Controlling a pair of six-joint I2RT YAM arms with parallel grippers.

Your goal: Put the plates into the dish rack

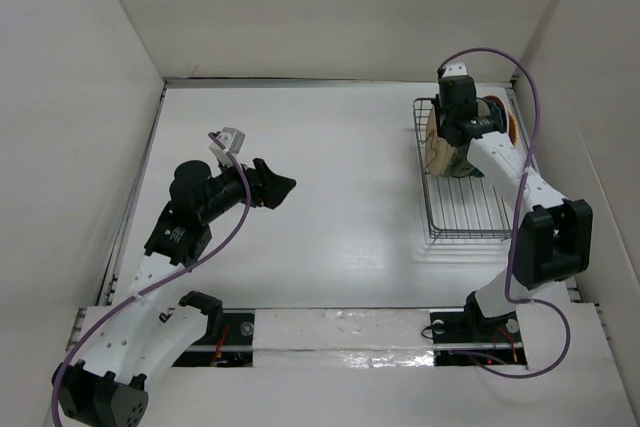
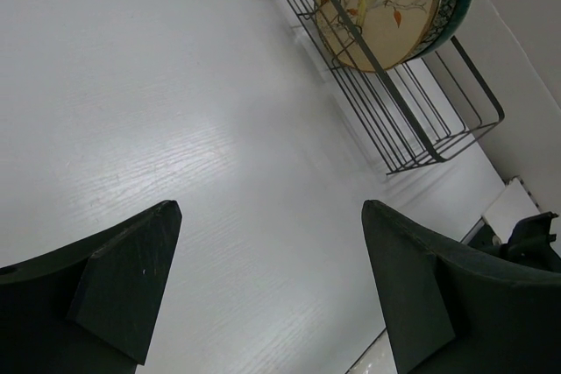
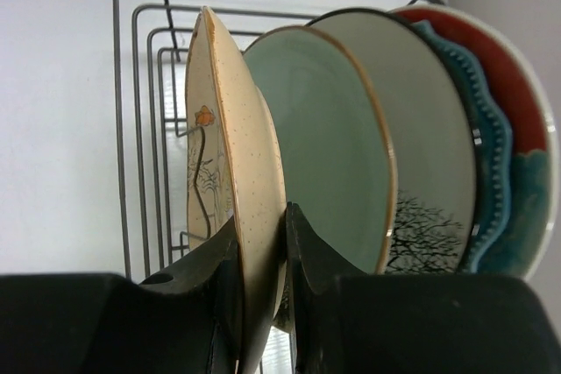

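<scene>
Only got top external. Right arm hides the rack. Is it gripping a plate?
Observer: Yes. The right wrist view shows the right gripper shut on the rim of the tan plate, which is upright within the rack.
Operator: What's behind it?
Observer: Four plates standing: pale green, cream with tree, teal scalloped, orange-red last.
Operator: And the left?
Observer: The left gripper is open over the table, with nothing between its fingers.
</scene>
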